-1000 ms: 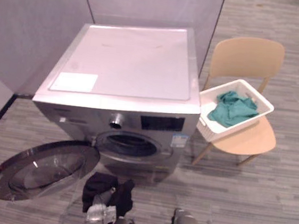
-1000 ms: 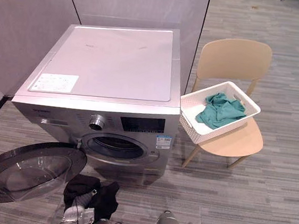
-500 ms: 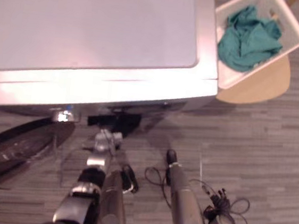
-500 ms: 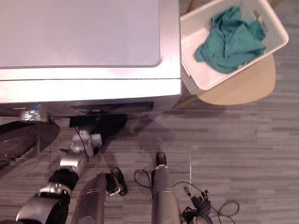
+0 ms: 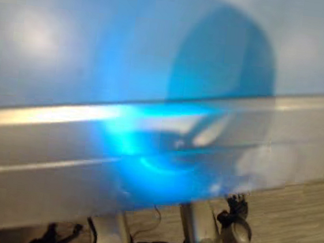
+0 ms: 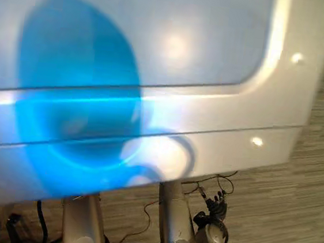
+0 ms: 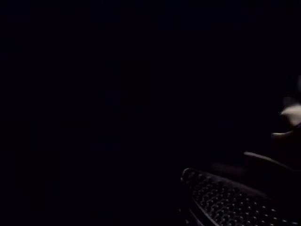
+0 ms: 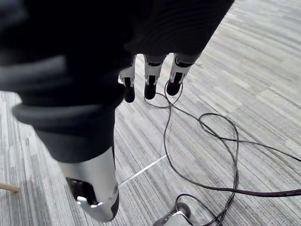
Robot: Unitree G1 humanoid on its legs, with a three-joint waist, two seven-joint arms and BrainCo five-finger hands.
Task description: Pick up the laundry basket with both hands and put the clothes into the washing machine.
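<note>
Hanging above the floor (image 8: 263,56), right robot hand (image 8: 149,77), fingers loosely straight, empty.

No legible txt (washer (image 6: 159,40) incl.)

The head camera has dipped close over the top of the washing machine (image 6: 159,40).

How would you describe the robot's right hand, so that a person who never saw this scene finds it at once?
The washing machine's pale top spreads across the head views, and in front of it lies grey striped floor. Over that floor hangs the right hand: under a dark ribbed cover, its silver, dark-tipped fingers point down, relaxed and holding nothing.
</note>
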